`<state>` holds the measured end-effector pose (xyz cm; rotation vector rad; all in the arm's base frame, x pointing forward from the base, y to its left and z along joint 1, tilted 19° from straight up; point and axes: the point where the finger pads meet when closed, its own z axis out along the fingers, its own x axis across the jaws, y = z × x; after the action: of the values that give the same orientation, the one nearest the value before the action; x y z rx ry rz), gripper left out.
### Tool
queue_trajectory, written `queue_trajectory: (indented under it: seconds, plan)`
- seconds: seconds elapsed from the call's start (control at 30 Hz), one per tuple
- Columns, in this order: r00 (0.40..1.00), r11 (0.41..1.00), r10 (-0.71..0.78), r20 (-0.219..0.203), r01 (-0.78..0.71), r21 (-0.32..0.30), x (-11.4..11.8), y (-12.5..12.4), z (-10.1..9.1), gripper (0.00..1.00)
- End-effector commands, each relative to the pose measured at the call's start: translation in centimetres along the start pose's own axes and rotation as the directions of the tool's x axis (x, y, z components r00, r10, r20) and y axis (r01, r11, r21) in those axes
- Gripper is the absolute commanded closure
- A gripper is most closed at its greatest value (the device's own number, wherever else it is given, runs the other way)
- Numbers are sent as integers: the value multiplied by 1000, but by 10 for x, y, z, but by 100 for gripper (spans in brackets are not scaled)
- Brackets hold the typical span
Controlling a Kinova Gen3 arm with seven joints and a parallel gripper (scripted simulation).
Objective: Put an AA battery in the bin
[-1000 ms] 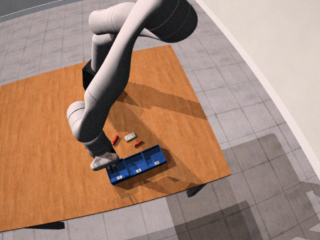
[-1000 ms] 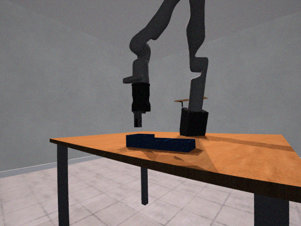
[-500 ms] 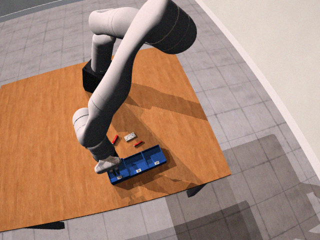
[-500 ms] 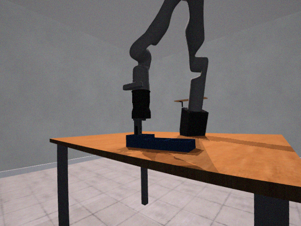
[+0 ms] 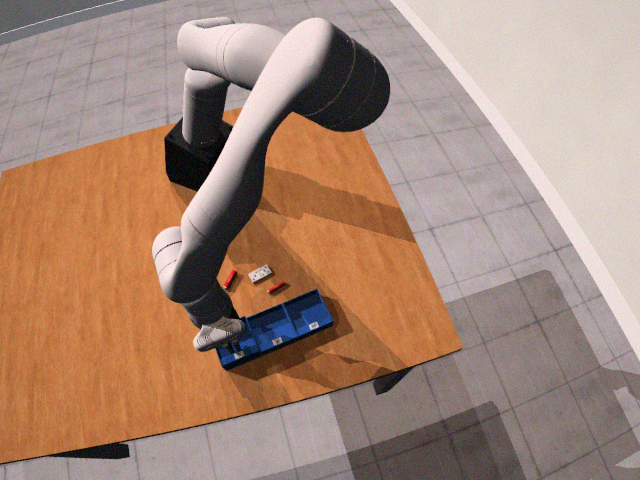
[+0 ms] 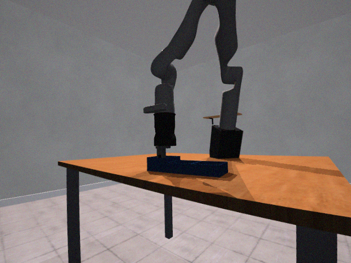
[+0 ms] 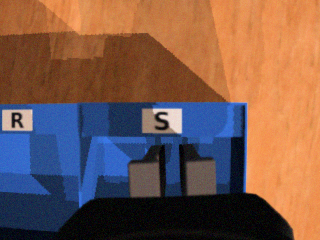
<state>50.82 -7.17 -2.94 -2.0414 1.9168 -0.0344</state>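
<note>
Table top (image 5: 93, 248): wood grain, warm orange, satin finish. Bin (image 5: 302, 330): smooth blue plastic with white paper-like labels. Arm (image 5: 242, 155): smooth matt pale-grey shell; floor (image 5: 491, 206) of matt grey tiles.
</note>
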Motion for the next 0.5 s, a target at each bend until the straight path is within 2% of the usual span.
queue_trajectory:
  seconds: [0.0, 0.47]
  plan:
    - [1000, 1000, 1, -1, -1, -1, 1, 1, 0, 69]
    - [1000, 1000, 1, -1, -1, -1, 1, 1, 0, 69]
